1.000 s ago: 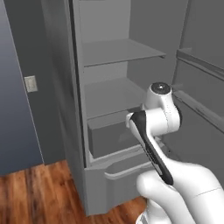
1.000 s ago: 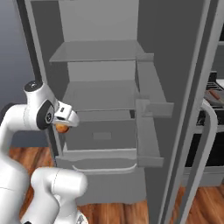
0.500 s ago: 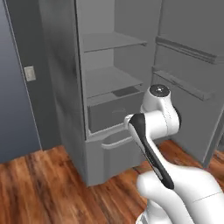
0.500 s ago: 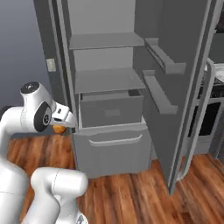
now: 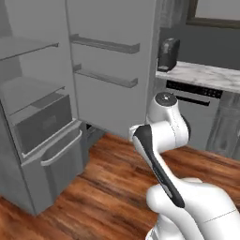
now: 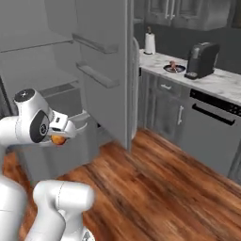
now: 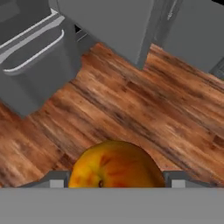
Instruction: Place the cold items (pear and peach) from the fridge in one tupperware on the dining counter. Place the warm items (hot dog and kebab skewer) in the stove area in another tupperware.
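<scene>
At the far left of the left base view stands the open grey fridge (image 5: 33, 140), its top and left side cut off by the frame; the shelves hold nothing that can be made out, and the grey pull-out drawer (image 5: 58, 161) at its foot juts forward over the brown wooden plank floor (image 5: 108, 187). The tall grey fridge door (image 5: 112, 70) hangs open beside it, its two narrow rails bare, and its lower edge stops above the floor.

In the right base view the claw (image 6: 60, 136) sits low at the left, in front of the fridge, and the round orange-and-yellow peach (image 6: 58, 140) shows as a small spot tucked under the white hand, mostly hidden by it. In the hand view the peach (image 7: 114, 165) bulks large between the two grey finger tips (image 7: 57, 179), one on each side and touching it; the claw holds it with the jaws standing wide. Its lower half is cut off.

Further right a broad stretch of floor lies open between the fridge door and the grey cabinets. Above them the pale marble surface (image 6: 207, 82) carries a white paper-towel roll (image 6: 149, 42), a small dark plate (image 6: 174, 68) whose contents are too small to tell, and a black coffee machine (image 6: 201, 60). The surface's right end runs out of frame.
</scene>
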